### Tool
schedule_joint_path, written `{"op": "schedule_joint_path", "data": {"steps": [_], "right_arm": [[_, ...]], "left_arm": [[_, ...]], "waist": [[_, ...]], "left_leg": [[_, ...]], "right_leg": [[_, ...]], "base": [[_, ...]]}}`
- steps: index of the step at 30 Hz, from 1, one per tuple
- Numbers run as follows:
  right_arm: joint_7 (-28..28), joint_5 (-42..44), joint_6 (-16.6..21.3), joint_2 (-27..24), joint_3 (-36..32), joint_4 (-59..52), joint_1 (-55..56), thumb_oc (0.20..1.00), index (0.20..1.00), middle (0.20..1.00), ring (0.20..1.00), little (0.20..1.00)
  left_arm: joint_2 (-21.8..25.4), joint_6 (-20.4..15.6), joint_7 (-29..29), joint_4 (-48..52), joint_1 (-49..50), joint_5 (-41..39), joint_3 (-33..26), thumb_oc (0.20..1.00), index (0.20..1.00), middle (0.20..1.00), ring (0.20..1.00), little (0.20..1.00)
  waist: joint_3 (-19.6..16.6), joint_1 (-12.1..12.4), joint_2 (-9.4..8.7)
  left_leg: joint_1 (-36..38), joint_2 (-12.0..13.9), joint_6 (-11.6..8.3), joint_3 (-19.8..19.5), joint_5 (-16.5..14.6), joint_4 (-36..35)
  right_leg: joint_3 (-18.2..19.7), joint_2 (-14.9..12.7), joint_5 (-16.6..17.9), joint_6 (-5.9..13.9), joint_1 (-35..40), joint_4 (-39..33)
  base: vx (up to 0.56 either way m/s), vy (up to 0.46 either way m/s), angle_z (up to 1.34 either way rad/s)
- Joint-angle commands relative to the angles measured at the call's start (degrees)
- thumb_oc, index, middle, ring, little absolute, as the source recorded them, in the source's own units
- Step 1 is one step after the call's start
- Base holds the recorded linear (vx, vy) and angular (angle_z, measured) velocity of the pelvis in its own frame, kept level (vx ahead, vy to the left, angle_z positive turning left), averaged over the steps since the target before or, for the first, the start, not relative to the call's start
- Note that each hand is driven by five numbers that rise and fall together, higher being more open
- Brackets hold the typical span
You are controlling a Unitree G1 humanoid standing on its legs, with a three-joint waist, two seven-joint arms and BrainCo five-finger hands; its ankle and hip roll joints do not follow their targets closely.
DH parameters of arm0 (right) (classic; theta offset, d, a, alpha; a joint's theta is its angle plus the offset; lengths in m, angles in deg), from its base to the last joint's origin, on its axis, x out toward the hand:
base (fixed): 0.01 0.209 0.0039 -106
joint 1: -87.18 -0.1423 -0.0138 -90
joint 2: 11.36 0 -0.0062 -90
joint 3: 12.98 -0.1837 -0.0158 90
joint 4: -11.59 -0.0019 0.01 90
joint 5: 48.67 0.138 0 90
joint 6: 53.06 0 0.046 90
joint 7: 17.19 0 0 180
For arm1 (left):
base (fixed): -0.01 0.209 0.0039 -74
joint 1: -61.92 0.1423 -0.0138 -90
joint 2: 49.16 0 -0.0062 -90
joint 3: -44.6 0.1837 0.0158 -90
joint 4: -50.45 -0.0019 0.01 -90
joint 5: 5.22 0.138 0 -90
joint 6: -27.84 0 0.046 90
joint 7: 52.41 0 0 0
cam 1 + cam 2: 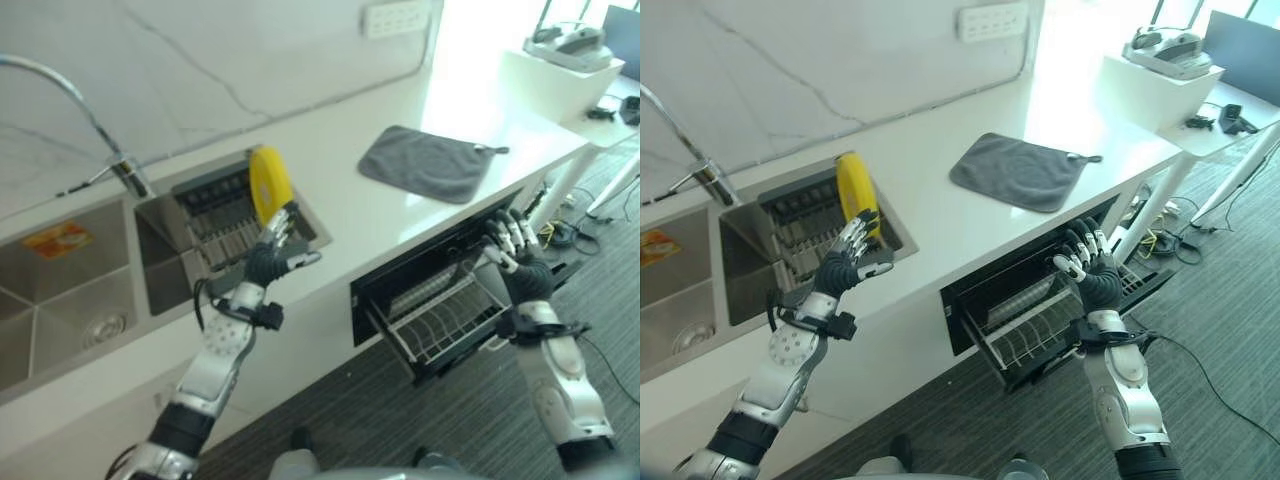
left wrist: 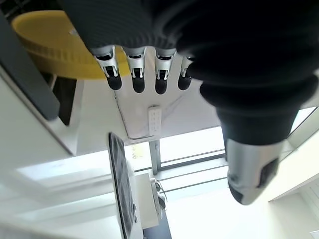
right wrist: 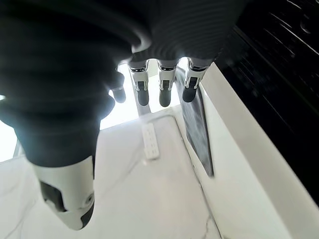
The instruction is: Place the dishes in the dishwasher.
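A yellow plate [image 1: 268, 181] stands on edge in the drying rack [image 1: 222, 232] set in the right sink basin. My left hand [image 1: 272, 254] is open just in front of the plate, fingers pointing up at it, not touching; the yellow plate [image 2: 55, 47] also shows past the fingertips [image 2: 138, 82] in the left wrist view. The dishwasher [image 1: 440, 290] under the counter is open with its wire rack [image 1: 445, 318] pulled out and holding nothing. My right hand [image 1: 515, 250] is open above the rack's right end, holding nothing.
A grey cloth [image 1: 428, 162] lies on the white counter [image 1: 350, 215] above the dishwasher. A tap [image 1: 60, 90] arches over the sinks; the left basin [image 1: 60, 300] has a drain. A white side table [image 1: 565, 60] with a device stands far right.
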Motion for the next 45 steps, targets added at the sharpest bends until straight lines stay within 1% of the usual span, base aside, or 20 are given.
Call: {"op": "schedule_joint_path", "data": {"steps": [1, 5, 10, 16, 18, 19, 20, 23, 26, 29, 32, 33, 34, 36, 39, 43, 45], "right_arm": [[-1.4, -0.1, 3.4, -0.6, -1.9, -2.2, -3.6, 1.000, 1.000, 1.000, 1.000, 1.000], [0.0, -0.7, 2.2, -0.2, -1.6, -3.1, -3.9, 1.000, 1.000, 1.000, 1.000, 1.000], [-1.0, -1.1, 2.1, 0.0, 0.1, -3.3, -5.5, 1.000, 1.000, 1.000, 1.000, 1.000], [-2.3, -1.1, 1.7, -0.5, 1.3, -4.2, -7.1, 1.000, 1.000, 1.000, 1.000, 1.000], [-3.6, -1.0, 0.4, -0.9, 1.8, -4.4, -7.7, 1.000, 1.000, 1.000, 1.000, 1.000], [-5.1, -0.1, -1.7, -1.3, 2.4, -4.3, -8.5, 1.000, 1.000, 1.000, 1.000, 1.000], [-5.6, 0.1, -3.0, -1.4, 2.9, -4.1, -9.1, 1.000, 1.000, 1.000, 1.000, 1.000], [-6.2, -0.5, -4.0, -2.0, 4.6, -3.7, -10.8, 1.000, 1.000, 1.000, 1.000, 1.000], [-5.2, 0.0, -3.9, -1.9, 5.8, -2.7, -13.3, 1.000, 1.000, 1.000, 1.000, 1.000], [-3.6, 4.5, -6.7, -1.5, 6.3, -0.9, -17.7, 1.000, 1.000, 1.000, 1.000, 1.000], [-0.8, 3.5, -6.0, -0.8, 6.0, 0.3, -20.3, 1.000, 1.000, 1.000, 1.000, 1.000], [1.2, 2.1, -5.4, -0.7, 5.8, 0.9, -21.6, 1.000, 1.000, 1.000, 1.000, 1.000], [3.0, 1.9, -4.6, -0.7, 5.2, 1.9, -23.5, 1.000, 1.000, 1.000, 1.000, 1.000], [4.7, 1.6, -4.4, -1.0, 3.6, 2.9, -26.6, 1.000, 1.000, 1.000, 1.000, 1.000], [4.9, 1.8, -6.8, -2.2, 2.4, 4.1, -29.6, 1.000, 1.000, 1.000, 1.000, 1.000], [4.5, 1.7, -10.3, -3.4, 3.3, 7.2, -32.0, 1.000, 1.000, 1.000, 1.000, 1.000], [6.1, 0.6, -9.5, -3.6, 4.9, 10.1, -33.7, 1.000, 1.000, 1.000, 1.000, 1.000]], "left_arm": [[1.0, -3.3, 2.2, 3.3, 0.3, 0.5, -4.8, 1.000, 1.000, 1.000, 1.000, 1.000], [0.6, -2.6, 1.9, 3.5, 1.5, 0.6, -5.2, 1.000, 1.000, 1.000, 1.000, 1.000], [1.1, -2.6, 3.7, 4.6, 3.7, 0.5, -7.1, 1.000, 1.000, 1.000, 1.000, 1.000], [1.2, -3.2, 3.6, 5.7, 5.6, 0.7, -9.2, 1.000, 1.000, 1.000, 1.000, 1.000], [1.3, -3.3, 3.9, 5.8, 5.9, 0.5, -9.3, 1.000, 1.000, 1.000, 1.000, 1.000], [1.5, -3.3, 3.7, 5.9, 6.1, 0.4, -9.5, 1.000, 1.000, 1.000, 1.000, 1.000], [1.6, -3.0, 3.5, 6.0, 6.0, 0.3, -9.6, 1.000, 1.000, 1.000, 1.000, 1.000], [2.1, -2.9, 2.8, 6.0, 6.3, 0.5, -9.7, 1.000, 1.000, 1.000, 1.000, 1.000], [2.4, -3.0, 1.7, 6.2, 6.7, 0.5, -9.5, 1.000, 1.000, 1.000, 1.000, 1.000], [2.8, -2.9, 0.8, 6.6, 6.3, -0.4, -9.1, 1.000, 1.000, 1.000, 1.000, 1.000], [3.0, -2.8, 0.0, 7.0, 6.2, -0.7, -8.7, 1.000, 1.000, 1.000, 1.000, 1.000], [3.1, -2.8, -0.3, 7.2, 6.3, -0.8, -8.5, 1.000, 1.000, 1.000, 1.000, 1.000], [3.4, -2.5, -0.7, 7.5, 6.4, -1.0, -8.3, 1.000, 1.000, 1.000, 1.000, 1.000], [4.0, -2.4, -1.3, 7.5, 6.5, -1.1, -7.8, 1.000, 1.000, 1.000, 1.000, 1.000], [4.6, -2.5, -2.4, 6.5, 6.5, -1.9, -7.4, 1.000, 1.000, 1.000, 1.000, 1.000], [5.6, -2.1, -5.0, 5.8, 6.5, -2.9, -6.3, 1.000, 1.000, 1.000, 1.000, 1.000], [5.7, -1.9, -5.8, 5.9, 6.0, -2.9, -5.2, 1.000, 1.000, 1.000, 1.000, 1.000]], "waist": [[-1.6, 2.1, 0.65], [-2.5, 3.3, 0.09], [-2.8, 4.9, -0.03], [-3.4, 6.5, -0.29], [-3.5, 6.9, -0.36], [-3.6, 7.4, -0.47], [-3.6, 7.8, -0.56], [-3.5, 8.6, -0.75], [-3.5, 9.7, -0.91], [-3.1, 11.0, -1.04], [-2.7, 11.7, -0.99], [-2.6, 12.1, -0.92], [-2.5, 12.5, -0.78], [-2.2, 13.3, -0.60], [-2.2, 13.9, -0.51], [-2.4, 14.6, -0.56], [-2.6, 15.1, -0.52]], "left_leg": [[1.6, 2.6, -0.71, -0.9, -1.4, -0.1], [1.3, 2.5, -0.92, -0.7, -1.8, -0.1], [1.4, 2.6, -1.35, 0.2, -1.7, -0.1], [1.1, 2.4, -1.33, 0.1, -2.0, -0.1], [1.1, 2.3, -1.38, -0.2, -2.0, -0.1], [1.1, 2.2, -1.37, -0.5, -2.2, -0.1], [1.1, 2.2, -1.30, -0.7, -2.2, -0.1], [1.4, 2.2, -1.30, -0.8, -2.2, -0.1], [1.7, 2.1, -1.27, -1.1, -2.2, -0.1], [2.3, 2.1, -1.26, -1.6, -2.1, -0.1], [2.6, 2.0, -1.24, -2.1, -2.2, 0.3], [2.6, 2.0, -1.25, -2.2, -2.2, 0.5], [2.6, 2.0, -1.24, -2.6, -2.2, 0.6], [2.5, 1.9, -1.24, -3.3, -2.3, 0.8], [2.5, 1.7, -1.25, -4.2, -2.4, 0.7], [2.4, 1.5, -1.33, -5.0, -2.3, 0.3], [2.4, 1.4, -1.35, -5.3, -2.1, 0.0]], "right_leg": [[0.9, 0.4, 2.4, 1.01, 1.2, -0.2], [-0.4, 0.4, 3.3, 1.51, 2.6, -3.4], [-2.3, -0.2, 5.4, 2.01, 3.5, -6.8], [-3.6, -0.4, 5.9, 2.24, 3.8, -7.8], [-3.9, -0.4, 6.0, 2.32, 4.1, -8.1], [-4.0, -0.4, 6.0, 2.27, 4.2, -8.4], [-4.1, -0.4, 6.0, 2.22, 4.3, -8.3], [-4.9, -0.4, 6.2, 2.24, 4.7, -8.5], [-5.5, -0.4, 6.2, 2.22, 5.1, -8.5], [-6.1, -0.5, 6.0, 2.05, 5.6, -8.1], [-6.4, -0.6, 5.8, 1.91, 6.1, -7.8], [-6.5, -0.6, 5.8, 1.90, 6.2, -7.8], [-6.6, -0.7, 5.9, 1.88, 6.4, -7.7], [-6.8, -0.6, 5.7, 1.83, 6.5, -7.5], [-7.1, -0.5, 5.6, 1.76, 6.9, -7.5], [-7.8, -0.5, 5.8, 1.80, 7.2, -7.5], [-8.3, -0.6, 6.1, 1.80, 7.5, -7.7]], "base": [[0.01, -0.012, 0.05], [0.01, -0.018, 0.16], [0.01, 0.004, -0.01], [0.00, 0.000, 0.00], [0.00, 0.000, 0.00], [0.03, 0.015, 0.05], [0.04, 0.010, 0.09], [0.04, 0.000, 0.15], [0.04, -0.006, 0.05], [0.06, -0.021, 0.10], [0.06, -0.015, 0.16], [0.05, -0.006, 0.06], [0.06, -0.006, 0.12], [0.06, -0.002, 0.19], [0.06, 0.007, 0.16], [0.05, 0.008, 0.09], [0.06, -0.002, 0.10]]}}
